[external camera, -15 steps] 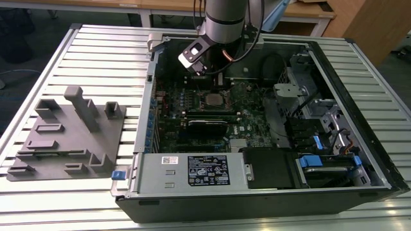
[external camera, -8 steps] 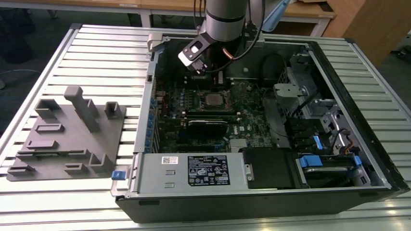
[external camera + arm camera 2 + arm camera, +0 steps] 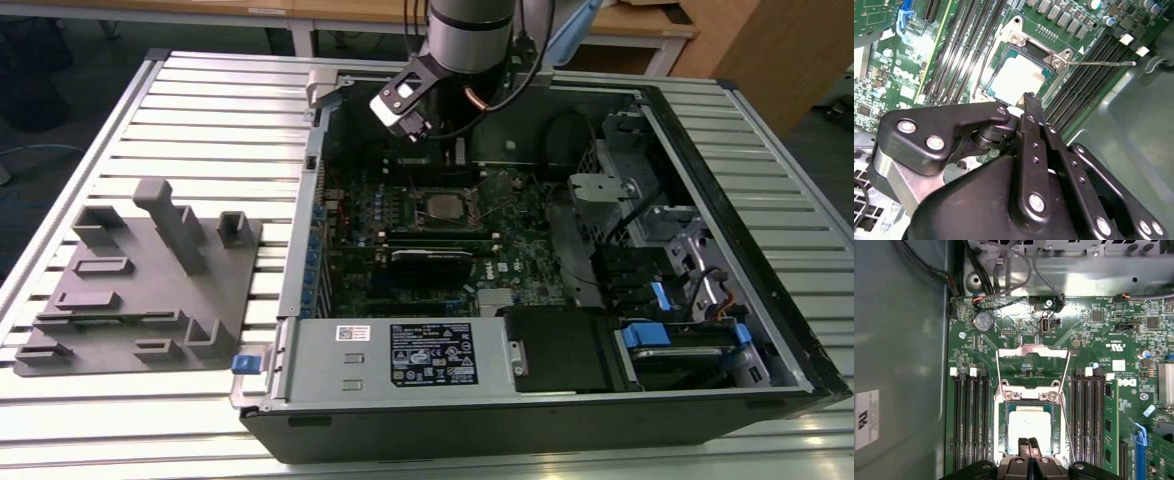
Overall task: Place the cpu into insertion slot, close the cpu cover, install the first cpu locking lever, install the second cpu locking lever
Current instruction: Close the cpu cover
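- The jaws are pressed tip to tip with nothing between them (no part held), poised close over the socket.
- The cpu (image 3: 1029, 426) lies in its slot just beyond the tips, with the cpu cover (image 3: 1026, 394) standing open beyond it.
- A thin locking lever (image 3: 1101, 63) juts out to one side of the jaws, seemingly unlatched.
- Risk, in my judgement: narrow tips could slip off that springy wire, letting it snap back, or dip and scratch the cpu.

The claw (image 3: 1029, 442) has black, satin-finished links, plastic or coated metal, hard to tell which. Just under its tips the cpu (image 3: 1029, 422) has a dull, pale metal top. Framing that, the socket's frame (image 3: 1029, 391) is bright glossy metal, set on a green lacquered circuit board (image 3: 1089, 340). Beside the claw, the case wall (image 3: 904, 315) is matt grey sheet metal.
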`<move>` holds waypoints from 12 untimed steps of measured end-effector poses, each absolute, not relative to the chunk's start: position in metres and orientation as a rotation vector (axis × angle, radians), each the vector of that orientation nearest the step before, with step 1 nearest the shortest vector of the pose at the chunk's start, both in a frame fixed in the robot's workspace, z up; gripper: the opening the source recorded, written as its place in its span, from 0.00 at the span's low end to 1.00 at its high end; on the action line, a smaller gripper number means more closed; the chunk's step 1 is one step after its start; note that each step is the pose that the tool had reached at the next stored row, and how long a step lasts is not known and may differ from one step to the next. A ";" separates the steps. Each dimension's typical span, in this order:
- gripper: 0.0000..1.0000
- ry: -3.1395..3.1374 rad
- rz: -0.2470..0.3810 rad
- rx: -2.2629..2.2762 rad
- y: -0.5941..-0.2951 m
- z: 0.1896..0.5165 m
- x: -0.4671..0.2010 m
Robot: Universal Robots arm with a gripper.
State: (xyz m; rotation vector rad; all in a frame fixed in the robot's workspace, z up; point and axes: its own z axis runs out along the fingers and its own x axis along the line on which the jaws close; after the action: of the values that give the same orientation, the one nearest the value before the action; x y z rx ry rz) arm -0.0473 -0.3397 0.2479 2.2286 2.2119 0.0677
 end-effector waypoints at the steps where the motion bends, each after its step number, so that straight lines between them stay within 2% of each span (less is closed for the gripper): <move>1: 0.11 2.212 0.068 2.229 -0.340 0.250 -0.047; 12: 0.11 2.212 0.068 2.229 -0.340 0.264 -0.047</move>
State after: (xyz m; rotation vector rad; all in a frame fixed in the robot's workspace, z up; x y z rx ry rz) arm -0.0473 -0.3397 0.2637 2.2286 2.2119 0.0679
